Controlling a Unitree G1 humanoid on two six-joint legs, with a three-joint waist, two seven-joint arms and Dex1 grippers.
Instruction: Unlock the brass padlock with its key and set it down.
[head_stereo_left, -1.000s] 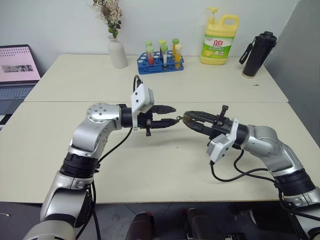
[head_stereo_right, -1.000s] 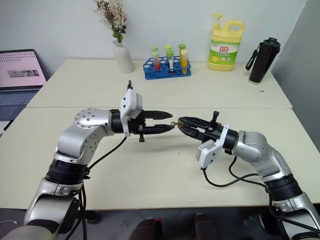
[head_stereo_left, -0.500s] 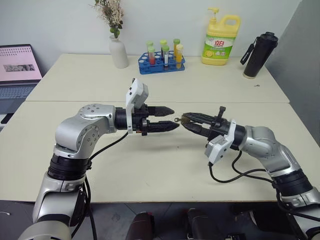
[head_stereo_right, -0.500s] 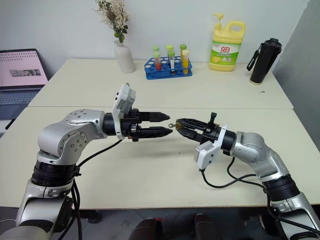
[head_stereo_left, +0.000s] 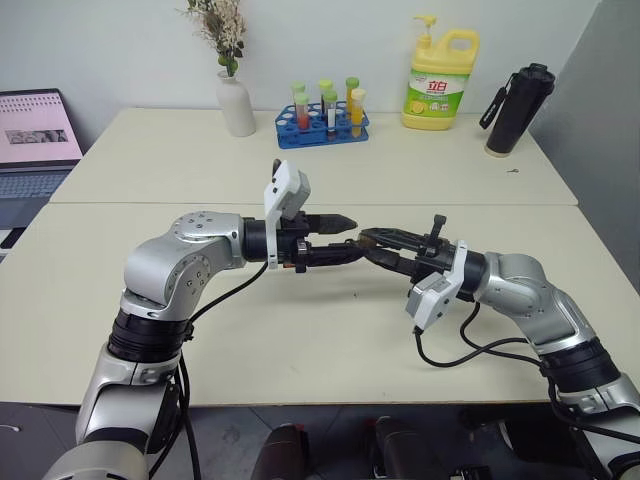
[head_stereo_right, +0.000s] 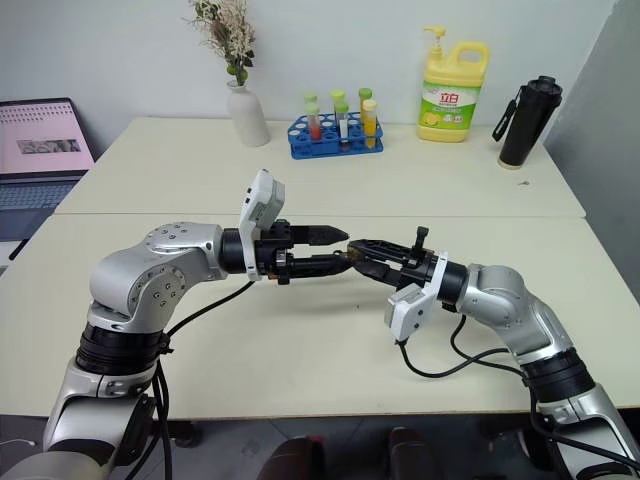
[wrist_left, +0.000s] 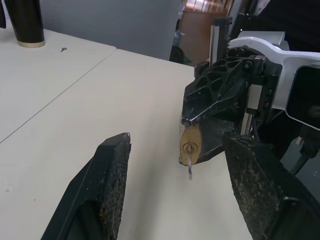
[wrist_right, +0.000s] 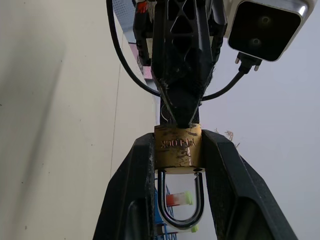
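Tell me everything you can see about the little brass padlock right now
The small squarish yellow-gold brass padlock has worn faces with stamped lettering and a thin silvery U-shaped shackle, one leg out of the body. It is held above the table, pinched on its two sides by the right claw. A silvery key sticks out of the round keyhole in its end. The open left claw faces that end, its black fingers apart on either side of the key.

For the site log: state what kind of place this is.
Probably a lab or office test room: pale tables carrying a test tube rack, a detergent bottle and a flower vase, with a laptop alongside.
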